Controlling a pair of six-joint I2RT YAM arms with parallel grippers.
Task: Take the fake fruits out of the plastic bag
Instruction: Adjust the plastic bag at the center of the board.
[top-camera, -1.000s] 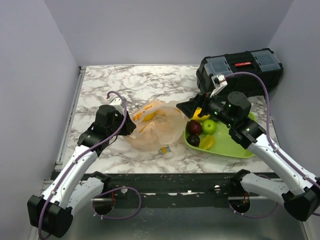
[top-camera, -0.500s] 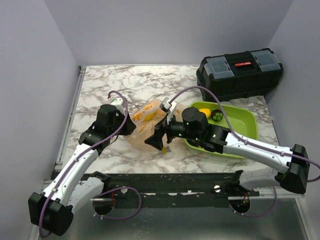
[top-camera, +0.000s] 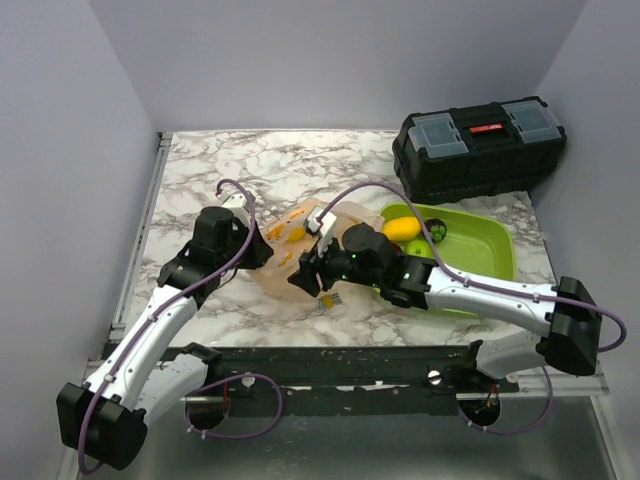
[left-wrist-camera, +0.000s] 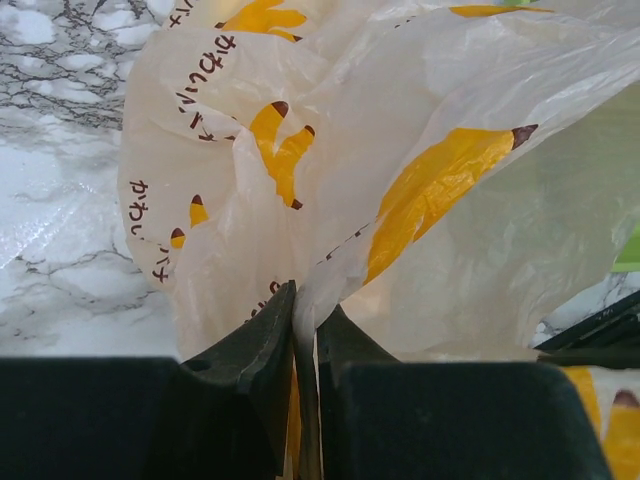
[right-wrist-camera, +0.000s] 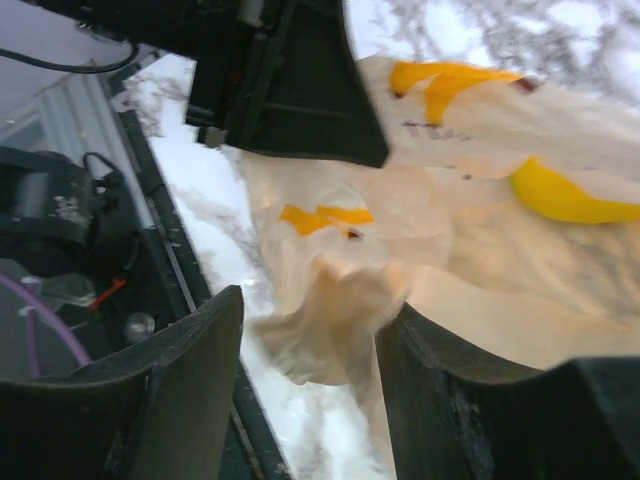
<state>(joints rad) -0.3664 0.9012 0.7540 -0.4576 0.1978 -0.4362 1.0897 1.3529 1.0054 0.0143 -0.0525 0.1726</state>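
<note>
The peach-orange plastic bag (top-camera: 292, 236) lies crumpled on the marble table, left of the green tray (top-camera: 480, 250). My left gripper (top-camera: 262, 252) is shut on a fold of the bag's left edge; the left wrist view shows the film pinched between the closed jaws (left-wrist-camera: 305, 297). My right gripper (top-camera: 301, 280) is open at the bag's near side, and a crumpled lump of the bag (right-wrist-camera: 340, 300) sits between its jaws (right-wrist-camera: 316, 312). A yellow oval fruit (top-camera: 402, 228) and a green apple (top-camera: 420, 248) lie in the tray. The dark fruit is hidden behind my right arm.
A black toolbox (top-camera: 480, 145) stands at the back right behind the tray. A tiny yellow-and-grey clip (top-camera: 328, 299) lies on the table just in front of the bag. A small green bunch (top-camera: 437, 233) is in the tray. My left gripper's body (right-wrist-camera: 290, 80) fills the top of the right wrist view.
My right arm has swung left from over the tray to the bag's near side, its jaws open around a crumple of film. The left arm still grips the bag.
</note>
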